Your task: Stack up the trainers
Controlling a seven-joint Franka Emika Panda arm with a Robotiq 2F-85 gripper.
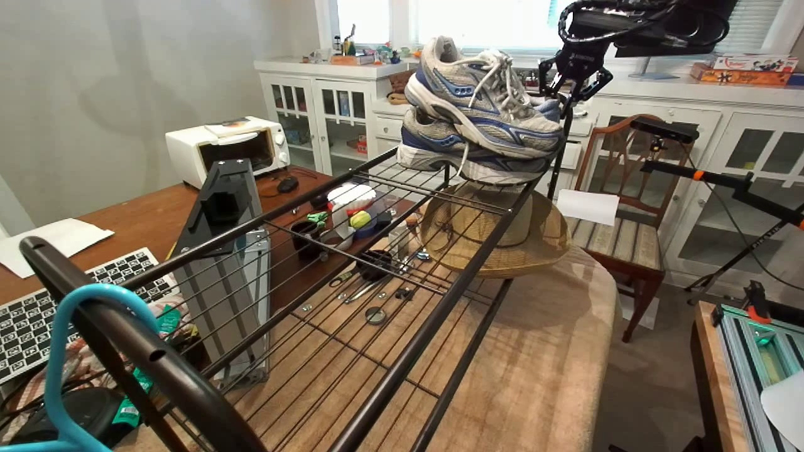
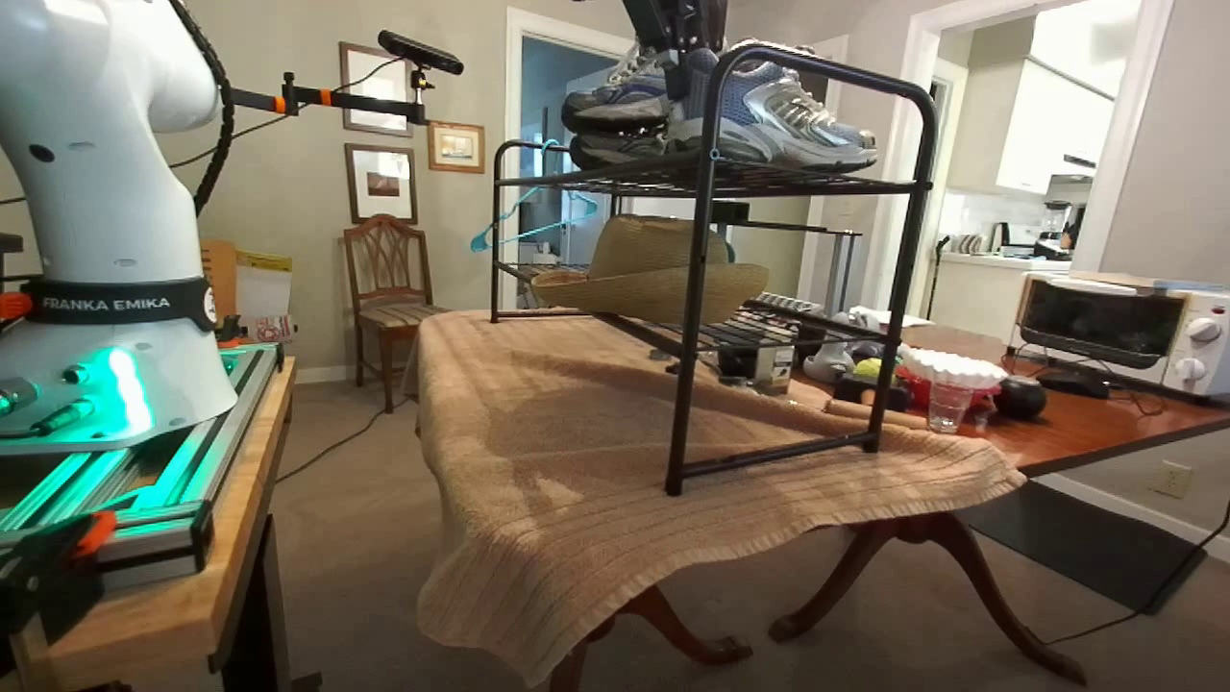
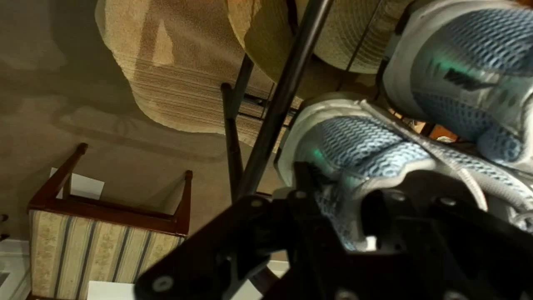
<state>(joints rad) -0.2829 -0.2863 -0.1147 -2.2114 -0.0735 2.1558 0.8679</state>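
Two grey-white trainers with navy trim are stacked on the rack's top shelf. The upper trainer [image 1: 490, 107] lies on the lower trainer [image 1: 433, 141]; this pair also shows at the left of the shoes in an exterior view [image 2: 620, 106]. Silver trainers with light blue mesh [image 2: 798, 111] stand beside the stack. My gripper [image 1: 568, 97] is down at the heel of a blue-mesh trainer [image 3: 354, 141]. In the wrist view the gripper [image 3: 337, 187] has one finger outside the heel and one inside the shoe opening. Whether it pinches is unclear. Another blue-mesh trainer [image 3: 462, 75] shows beside it.
The dark metal rack [image 2: 699, 288] has an end frame rising above the shelf near the gripper [image 2: 687, 82]; its side bar [image 3: 290, 83] also runs near the jaws. A straw hat [image 2: 653, 279] sits on the lower shelf. A blue hanger [image 1: 53, 376] hangs at the far end.
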